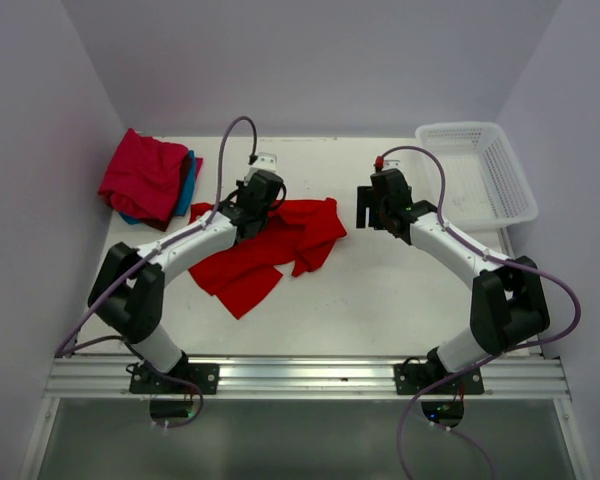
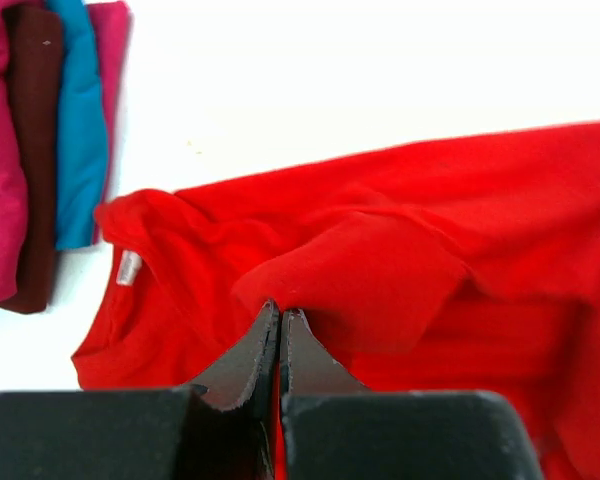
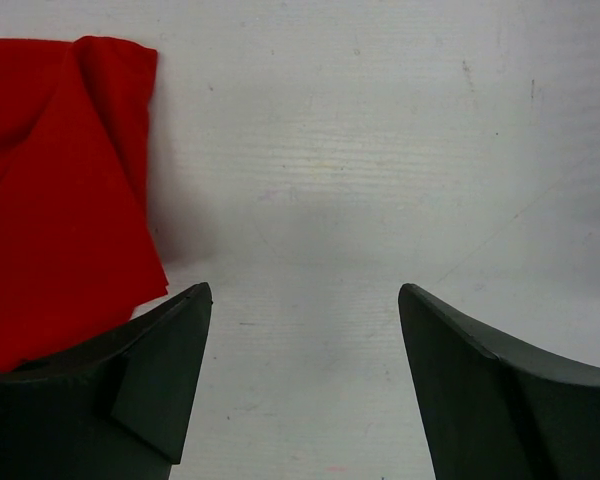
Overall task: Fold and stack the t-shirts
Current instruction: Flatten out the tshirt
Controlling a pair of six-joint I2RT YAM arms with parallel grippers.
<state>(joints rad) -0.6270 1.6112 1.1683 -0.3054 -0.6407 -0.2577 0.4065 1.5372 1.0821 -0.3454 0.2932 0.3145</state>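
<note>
The bright red t-shirt (image 1: 280,245) lies crumpled and spread in the middle of the table. My left gripper (image 1: 263,195) sits over its upper left part, near the collar. In the left wrist view the left gripper (image 2: 280,312) is shut, with a raised fold of the red t-shirt (image 2: 430,220) pinched at its tips. A folded crimson-pink t-shirt (image 1: 145,175) rests on a teal-blue t-shirt (image 1: 188,185) at the far left. My right gripper (image 1: 370,205) hovers open just right of the red cloth. Only bare table lies between its fingers (image 3: 170,360), and the red t-shirt's edge (image 3: 60,200) is at the left.
A white mesh basket (image 1: 480,175) stands at the far right corner. The folded stack (image 2: 80,130) shows at the left wrist view's upper left. Walls close in the table on the left, back and right.
</note>
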